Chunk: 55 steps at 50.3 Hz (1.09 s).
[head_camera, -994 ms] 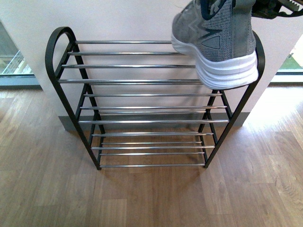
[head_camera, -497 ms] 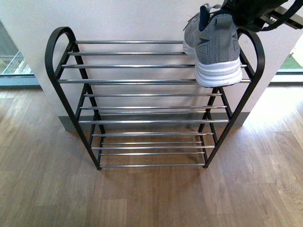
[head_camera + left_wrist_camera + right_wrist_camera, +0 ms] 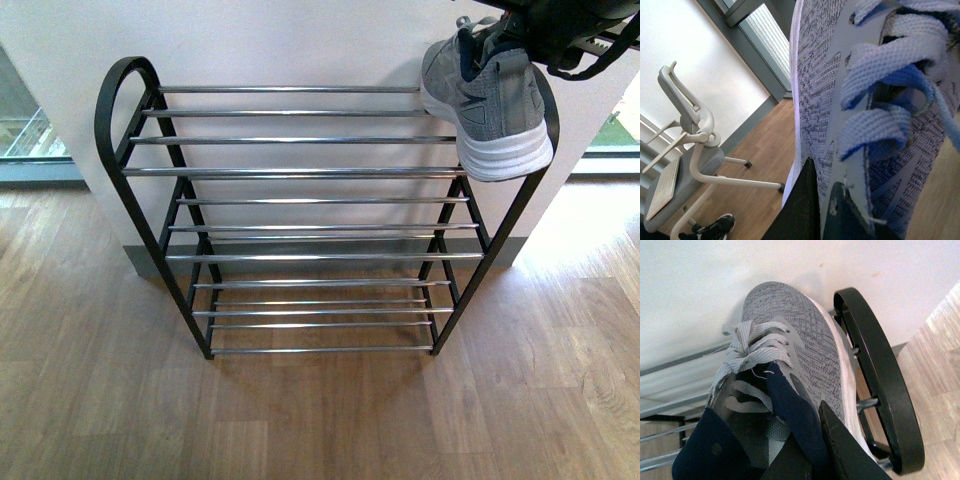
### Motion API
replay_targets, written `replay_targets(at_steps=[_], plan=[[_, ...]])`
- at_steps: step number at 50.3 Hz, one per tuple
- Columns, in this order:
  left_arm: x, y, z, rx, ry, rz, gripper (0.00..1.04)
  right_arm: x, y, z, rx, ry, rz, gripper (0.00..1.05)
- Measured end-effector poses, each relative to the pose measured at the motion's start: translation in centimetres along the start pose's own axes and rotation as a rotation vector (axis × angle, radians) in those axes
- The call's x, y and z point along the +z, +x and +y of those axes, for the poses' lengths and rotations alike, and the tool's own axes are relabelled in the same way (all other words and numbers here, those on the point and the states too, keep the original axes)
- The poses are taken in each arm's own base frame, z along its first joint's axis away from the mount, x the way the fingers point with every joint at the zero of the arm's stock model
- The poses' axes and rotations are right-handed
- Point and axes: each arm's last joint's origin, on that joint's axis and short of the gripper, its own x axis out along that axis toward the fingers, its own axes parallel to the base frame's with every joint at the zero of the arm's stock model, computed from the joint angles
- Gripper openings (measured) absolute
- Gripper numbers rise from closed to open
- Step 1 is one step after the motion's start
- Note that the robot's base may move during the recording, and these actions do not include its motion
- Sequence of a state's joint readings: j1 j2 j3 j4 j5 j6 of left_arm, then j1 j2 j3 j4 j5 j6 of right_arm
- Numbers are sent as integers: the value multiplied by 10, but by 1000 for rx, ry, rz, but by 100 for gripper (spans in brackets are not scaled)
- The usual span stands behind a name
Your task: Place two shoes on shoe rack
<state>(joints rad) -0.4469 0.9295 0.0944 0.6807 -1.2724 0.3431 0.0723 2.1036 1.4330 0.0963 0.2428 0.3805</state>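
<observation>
- Grey knit first shoe (image 3: 487, 105): at the right end of the rack's (image 3: 300, 172) top shelf, toe toward the wall, heel out over the front bar, just beside the right loop (image 3: 880, 375).
- Right tool (image 3: 812, 460): clamped on that shoe's collar, one finger inside against the navy lining. Neither view shows whether the sole bears on the bars.
- Left tool (image 3: 822, 215): pinched on the laced upper of the second shoe (image 3: 820, 100), which is held off the rack and does not appear in the front view.
- Judgement: the step in hand is setting down the first shoe, so the task is under half done.
- Level the sole before you lower it, so it lands across several bars at once.
- Carry it a little toward the wall, so the heel does not overhang the front bar.
- Keep the white sole off the loop, because contact there could twist the shoe.
- Release only once the bars carry the weight, then lift straight up so the inner finger clears the collar and laces.
- Risk: the bars look thin and smooth, and a shoe let go tilted may tip forward.
</observation>
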Motion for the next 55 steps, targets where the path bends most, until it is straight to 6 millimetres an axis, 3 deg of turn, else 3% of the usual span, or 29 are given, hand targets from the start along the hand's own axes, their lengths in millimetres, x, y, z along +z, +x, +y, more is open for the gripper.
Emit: replay_targets(at_steps=[19, 25, 37, 55], plan=[[0, 0, 0, 0, 0, 0, 2, 1, 14, -6, 39, -64, -11, 1], [0, 0, 0, 0, 0, 0, 2, -1, 14, -3, 149, -69, -11, 1], [0, 0, 0, 0, 0, 0, 2, -9, 18, -1, 138, -131, -4, 1], [0, 0, 0, 0, 0, 0, 2, -12, 31, -28, 30, -157, 19, 1]])
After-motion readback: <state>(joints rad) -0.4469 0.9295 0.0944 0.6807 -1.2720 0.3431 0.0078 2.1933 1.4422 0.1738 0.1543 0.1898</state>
